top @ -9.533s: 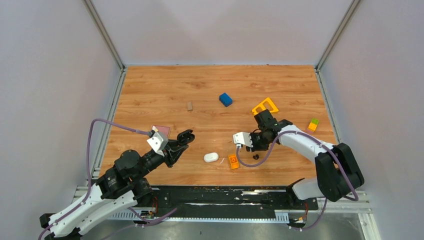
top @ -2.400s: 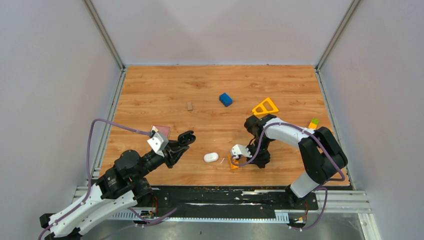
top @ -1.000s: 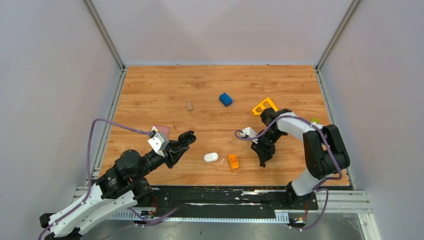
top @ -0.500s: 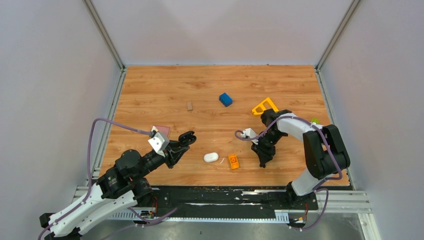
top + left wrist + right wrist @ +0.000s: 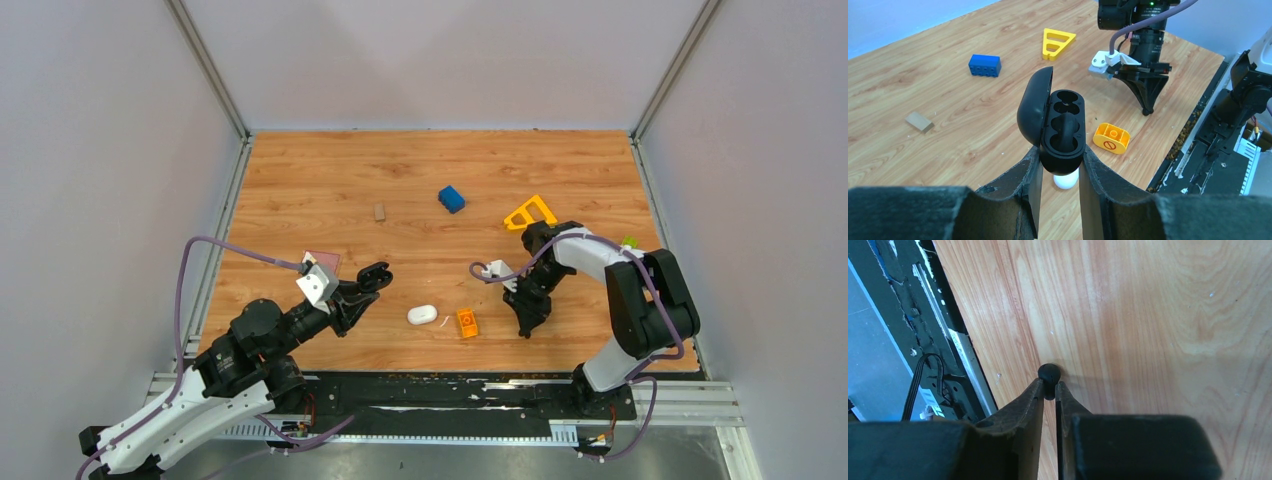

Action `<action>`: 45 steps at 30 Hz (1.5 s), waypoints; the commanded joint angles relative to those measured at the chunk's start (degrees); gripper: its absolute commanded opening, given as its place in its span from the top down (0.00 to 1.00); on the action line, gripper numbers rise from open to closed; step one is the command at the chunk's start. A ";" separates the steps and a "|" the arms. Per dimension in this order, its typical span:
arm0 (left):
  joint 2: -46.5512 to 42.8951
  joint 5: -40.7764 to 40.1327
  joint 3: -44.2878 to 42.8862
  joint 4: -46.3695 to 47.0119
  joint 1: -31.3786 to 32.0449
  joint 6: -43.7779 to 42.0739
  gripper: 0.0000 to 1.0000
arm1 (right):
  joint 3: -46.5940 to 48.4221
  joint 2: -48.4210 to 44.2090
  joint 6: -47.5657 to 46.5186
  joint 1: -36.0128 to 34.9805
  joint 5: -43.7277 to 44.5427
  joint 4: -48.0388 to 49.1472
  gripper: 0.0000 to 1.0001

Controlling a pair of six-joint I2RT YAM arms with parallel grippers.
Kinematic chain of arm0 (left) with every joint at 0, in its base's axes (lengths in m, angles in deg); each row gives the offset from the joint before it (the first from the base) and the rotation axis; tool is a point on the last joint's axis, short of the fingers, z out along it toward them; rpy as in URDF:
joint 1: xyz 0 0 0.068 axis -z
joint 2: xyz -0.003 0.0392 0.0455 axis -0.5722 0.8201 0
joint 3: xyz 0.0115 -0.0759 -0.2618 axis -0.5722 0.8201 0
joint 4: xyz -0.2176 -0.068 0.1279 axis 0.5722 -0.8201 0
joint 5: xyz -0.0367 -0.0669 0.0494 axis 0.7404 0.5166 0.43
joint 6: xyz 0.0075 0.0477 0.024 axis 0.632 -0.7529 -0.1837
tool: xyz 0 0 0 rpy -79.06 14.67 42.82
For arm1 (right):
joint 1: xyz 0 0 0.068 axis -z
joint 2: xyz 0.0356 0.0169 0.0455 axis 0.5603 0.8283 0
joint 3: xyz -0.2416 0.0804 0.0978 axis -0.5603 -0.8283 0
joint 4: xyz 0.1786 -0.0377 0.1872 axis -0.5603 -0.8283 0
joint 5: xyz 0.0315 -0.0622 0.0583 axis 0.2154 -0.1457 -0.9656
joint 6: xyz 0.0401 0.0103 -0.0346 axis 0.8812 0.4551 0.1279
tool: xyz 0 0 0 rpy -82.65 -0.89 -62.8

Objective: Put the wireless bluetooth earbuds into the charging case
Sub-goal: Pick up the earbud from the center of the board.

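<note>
My left gripper is shut on a black charging case and holds it above the table. Its hinged lid stands open and four dark wells show inside. From above, the case sits at the tip of the left arm. My right gripper points down at the table near the front edge. Its fingertips pinch a tiny black earbud that rests on the wood. In the top view the right gripper hides that earbud. No other earbud shows.
A white oval object and an orange block lie between the arms. Farther back are a blue brick, a yellow triangle and a small wooden block. The table's front edge and black rail run just beside the earbud.
The right gripper's jaws have narrowed onto the earbud and the arm has moved and turned. The left arm and the case have not moved.
</note>
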State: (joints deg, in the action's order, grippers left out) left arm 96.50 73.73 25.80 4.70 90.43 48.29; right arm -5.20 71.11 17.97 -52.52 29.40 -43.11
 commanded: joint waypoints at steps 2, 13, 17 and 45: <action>0.14 0.73 -0.29 1.71 0.26 0.78 0.98 | 0.84 -0.99 0.23 0.24 -0.82 -0.47 0.89; 0.79 1.54 -0.16 2.00 0.27 0.67 0.98 | 4.64 -14.95 -0.45 -1.78 1.19 -6.48 0.93; 2.28 2.37 -0.33 2.15 0.27 0.67 0.98 | 7.33 -20.40 -1.12 -3.70 1.95 -9.39 0.94; 21.21 19.81 -0.05 11.66 0.22 -5.90 1.00 | 43.95 -7.41 6.99 -29.13 -13.63 -17.66 1.00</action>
State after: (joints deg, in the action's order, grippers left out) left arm 117.44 87.54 25.80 9.47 90.43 44.82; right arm 36.37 63.81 19.66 -78.13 22.10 -63.24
